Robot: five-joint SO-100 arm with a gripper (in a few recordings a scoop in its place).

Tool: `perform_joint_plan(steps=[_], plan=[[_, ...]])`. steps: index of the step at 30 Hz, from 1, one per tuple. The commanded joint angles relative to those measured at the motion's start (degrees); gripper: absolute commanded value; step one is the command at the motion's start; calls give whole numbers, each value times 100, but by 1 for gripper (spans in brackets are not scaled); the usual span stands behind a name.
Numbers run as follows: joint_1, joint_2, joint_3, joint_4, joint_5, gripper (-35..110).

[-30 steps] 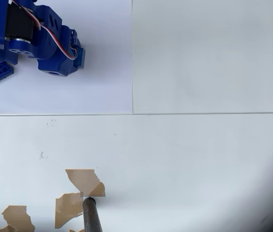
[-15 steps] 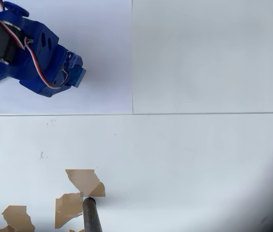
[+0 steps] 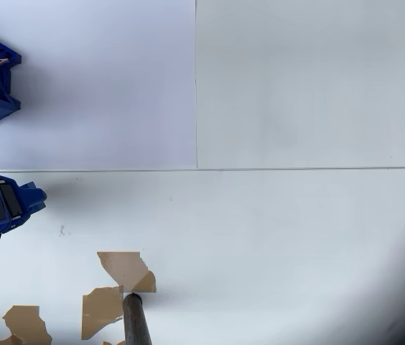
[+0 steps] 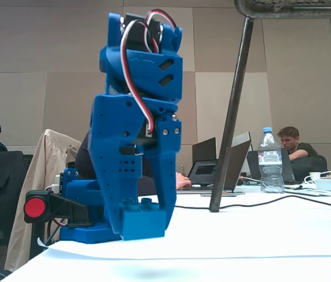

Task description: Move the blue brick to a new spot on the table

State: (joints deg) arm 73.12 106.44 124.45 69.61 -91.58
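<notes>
My gripper (image 4: pixel 145 217) hangs fingers-down above the table (image 4: pixel 259 241), pinching the blue brick (image 4: pixel 144 218) between its tips, studs up. A faint shadow on the white surface beneath suggests the brick is carried clear of it, I judge so it can travel without dragging. In the overhead view my arm (image 3: pixel 1 205) reaches in at the left edge (the brick itself hidden beneath it), near the paper seam.
</notes>
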Motion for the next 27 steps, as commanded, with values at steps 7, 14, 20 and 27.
perform_joint_plan(steps=[7,14,20,27], plan=[[817,-1125,-914,-747,-70,11],[888,-1494,-967,-1134,-79,20],[861,-809,-1151,-334,-132,34],[-510,1345,-457,1107,26,28]])
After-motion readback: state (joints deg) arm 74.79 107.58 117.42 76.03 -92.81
